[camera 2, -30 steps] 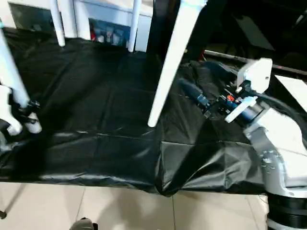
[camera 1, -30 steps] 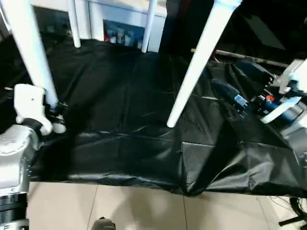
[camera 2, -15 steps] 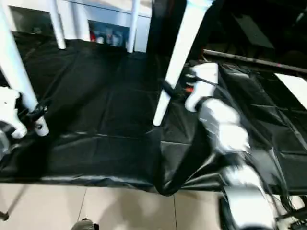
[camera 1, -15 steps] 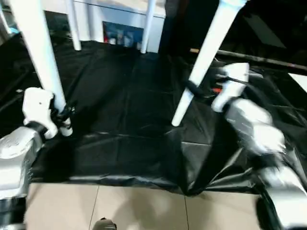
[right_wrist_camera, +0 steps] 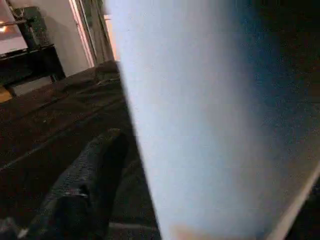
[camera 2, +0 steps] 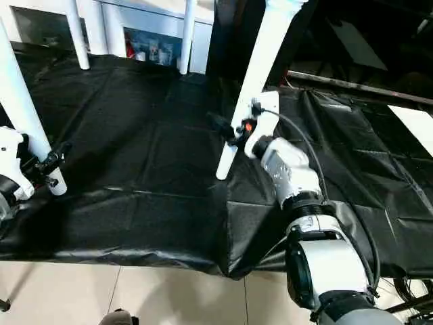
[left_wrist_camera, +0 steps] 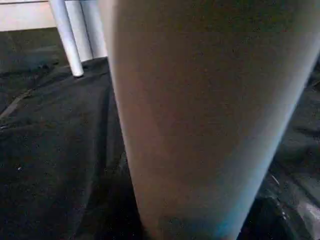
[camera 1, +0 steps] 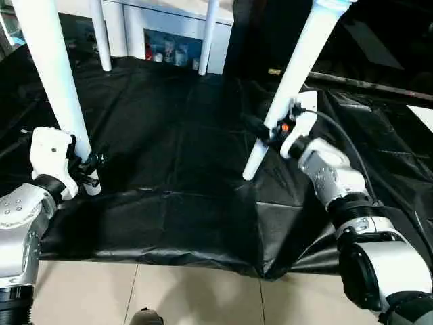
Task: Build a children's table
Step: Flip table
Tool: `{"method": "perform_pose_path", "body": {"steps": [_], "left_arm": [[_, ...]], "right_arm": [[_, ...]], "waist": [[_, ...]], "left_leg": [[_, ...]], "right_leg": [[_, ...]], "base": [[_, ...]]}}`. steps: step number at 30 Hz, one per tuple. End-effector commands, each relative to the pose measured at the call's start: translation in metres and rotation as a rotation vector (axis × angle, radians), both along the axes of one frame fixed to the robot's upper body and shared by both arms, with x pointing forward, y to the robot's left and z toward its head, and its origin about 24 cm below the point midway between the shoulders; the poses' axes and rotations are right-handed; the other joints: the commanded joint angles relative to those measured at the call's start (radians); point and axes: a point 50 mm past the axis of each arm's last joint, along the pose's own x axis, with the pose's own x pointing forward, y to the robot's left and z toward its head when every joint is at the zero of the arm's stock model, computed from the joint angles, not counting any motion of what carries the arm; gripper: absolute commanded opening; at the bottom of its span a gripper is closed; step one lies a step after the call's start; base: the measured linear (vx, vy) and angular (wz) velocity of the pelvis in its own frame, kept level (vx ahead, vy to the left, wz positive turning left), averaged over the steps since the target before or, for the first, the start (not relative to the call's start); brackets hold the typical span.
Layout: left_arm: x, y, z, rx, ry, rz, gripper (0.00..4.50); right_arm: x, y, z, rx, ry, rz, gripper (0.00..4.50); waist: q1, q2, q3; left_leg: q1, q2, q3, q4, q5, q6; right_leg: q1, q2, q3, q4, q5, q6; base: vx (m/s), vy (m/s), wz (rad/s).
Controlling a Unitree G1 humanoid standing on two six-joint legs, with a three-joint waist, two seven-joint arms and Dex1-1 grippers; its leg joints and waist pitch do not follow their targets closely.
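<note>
**Both grippers at the two near legs of the standing table**

The left silver forearm (camera 1: 20, 223) comes up from the lower left corner and bends inward. Its white wrist block sits just beside the near left leg. The left gripper (camera 1: 86, 164) has its two black fingers around the lower part of this long white tubular plastic leg (camera 1: 57, 88), a little above the foot. The fingers are clamped on the leg, one on each side. In the left wrist view the same leg (left_wrist_camera: 200, 120) stands very close in front of the camera.

The foot of this leg rests on the black plastic sheet (camera 1: 169, 135) that covers the work table, near the front left edge of the sheet. In front of the sheet there is a floor of pale tiles (camera 1: 189, 298).

In the middle, far back, two more white tubular legs (camera 1: 101, 37) (camera 1: 208, 34) stand near the back edge of the sheet. So four legs can be counted in all, and all four stand upright or a little slanted. The tabletop is above the picture edge.

On the right, the right silver forearm (camera 1: 331, 176) reaches forward and to the left. The right gripper (camera 1: 262, 128) is at the near right white leg (camera 1: 291, 74), low on it. One black finger (right_wrist_camera: 85, 190) shows beside the leg on its left side. I cannot tell if these fingers already press the leg.
</note>
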Motion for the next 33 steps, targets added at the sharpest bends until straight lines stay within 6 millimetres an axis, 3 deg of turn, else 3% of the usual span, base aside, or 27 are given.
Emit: {"method": "perform_pose_path", "body": {"steps": [1, 6, 14, 18, 23, 27, 29, 31, 32, 33], "left_arm": [[0.002, -0.014, -0.005, 0.020, 0.032, -0.062, 1.54], [0.002, -0.018, -0.009, 0.018, 0.041, -0.074, 1.54], [0.003, -0.021, -0.010, 0.011, 0.044, -0.081, 1.54], [0.002, -0.026, -0.015, 0.002, 0.052, -0.091, 1.54], [0.003, -0.031, -0.017, -0.002, 0.053, -0.097, 1.54], [0.007, -0.042, -0.019, -0.006, 0.051, -0.130, 1.54], [0.009, -0.048, -0.019, -0.008, 0.050, -0.142, 1.54], [0.010, -0.049, -0.019, -0.003, 0.050, -0.146, 1.54], [0.011, -0.049, -0.020, 0.006, 0.049, -0.148, 1.54], [0.012, -0.049, -0.020, 0.011, 0.049, -0.148, 1.54]], "right_arm": [[0.002, -0.003, 0.005, 0.010, -0.021, -0.001, 2.92], [0.002, -0.008, 0.005, 0.031, -0.036, -0.021, 2.50], [-0.001, -0.007, 0.004, 0.053, -0.056, -0.019, 1.98], [-0.018, -0.005, -0.003, 0.060, -0.109, -0.001, 1.71], [-0.032, -0.006, -0.008, 0.058, -0.126, -0.018, 1.57], [-0.055, -0.018, -0.012, 0.031, -0.161, -0.110, 1.54], [-0.066, -0.025, -0.011, 0.015, -0.177, -0.159, 1.52], [-0.071, -0.027, -0.010, 0.011, -0.187, -0.181, 1.51], [-0.076, -0.029, -0.009, 0.003, -0.199, -0.207, 1.51], [-0.078, -0.029, -0.008, 0.002, -0.201, -0.216, 1.51]], "waist": [[-0.005, 0.039, -0.068], [-0.003, 0.043, -0.069], [-0.003, 0.041, -0.068], [0.001, 0.038, -0.068], [0.007, 0.039, -0.065], [0.018, 0.049, -0.066], [0.022, 0.049, -0.065], [0.021, 0.047, -0.065], [0.021, 0.054, -0.062], [0.022, 0.051, -0.063]], "left_leg": [[0.035, 0.035, -0.012, -0.086, -0.307, -0.084], [0.034, 0.034, -0.011, -0.086, -0.285, -0.079], [0.035, 0.035, -0.011, -0.087, -0.301, -0.078], [0.036, 0.036, -0.011, -0.090, -0.277, -0.075], [0.037, 0.035, -0.012, -0.093, -0.310, -0.083], [0.043, 0.036, -0.013, -0.095, -0.318, -0.089], [0.047, 0.036, -0.012, -0.095, -0.327, -0.088], [0.041, 0.034, -0.013, -0.097, -0.339, -0.087], [0.041, 0.033, -0.014, -0.099, -0.356, -0.089], [0.043, 0.033, -0.014, -0.098, -0.361, -0.089]], "right_leg": [[0.022, -0.082, 0.050, -0.074, -0.171, -0.190], [0.023, -0.080, 0.050, -0.070, -0.131, -0.201], [0.022, -0.081, 0.050, -0.073, -0.157, -0.196], [0.023, -0.078, 0.050, -0.073, -0.132, -0.176], [0.021, -0.080, 0.053, -0.081, -0.177, -0.156], [0.018, -0.079, 0.055, -0.084, -0.177, -0.136], [0.014, -0.077, 0.055, -0.085, -0.162, -0.133], [0.019, -0.078, 0.055, -0.086, -0.194, -0.131], [0.017, -0.079, 0.056, -0.093, -0.232, -0.121], [0.015, -0.080, 0.058, -0.095, -0.243, -0.113]], "base": [[0.000, 0.000, 0.00], [0.000, 0.000, 0.00], [0.000, 0.000, 0.00], [0.000, 0.000, 0.00], [0.000, 0.000, 0.00], [0.000, 0.000, 0.00], [0.000, 0.000, 0.00], [0.000, 0.000, 0.00], [0.000, 0.000, 0.00], [0.000, 0.000, 0.00]]}}
